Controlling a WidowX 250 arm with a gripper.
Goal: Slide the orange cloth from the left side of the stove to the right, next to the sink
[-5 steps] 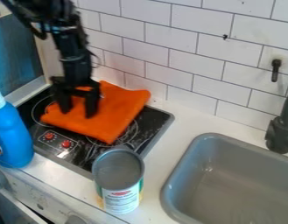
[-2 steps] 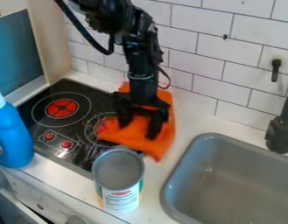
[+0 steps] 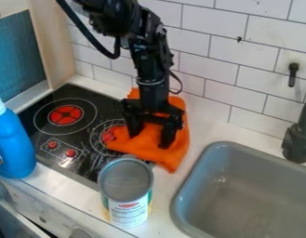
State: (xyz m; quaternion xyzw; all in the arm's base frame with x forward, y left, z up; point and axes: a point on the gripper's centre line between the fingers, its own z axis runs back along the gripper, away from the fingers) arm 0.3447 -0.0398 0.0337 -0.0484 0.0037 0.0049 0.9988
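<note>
The black gripper (image 3: pixel 151 137) stands with its jaws spread apart, their tips down at the orange cloth (image 3: pixel 143 147), which lies beneath and between them and spreads out past both tips. The cloth covers the sink-side edge of the black cooktop (image 3: pixel 108 104) and runs onto the white countertop (image 3: pixel 208 128), one corner pointing toward the gap between the open-topped metal can (image 3: pixel 125 193) and the gray sink (image 3: pixel 181 195). Across the cooktop, well apart from the jaws, stands the blue bottle (image 3: pixel 12 144).
</note>
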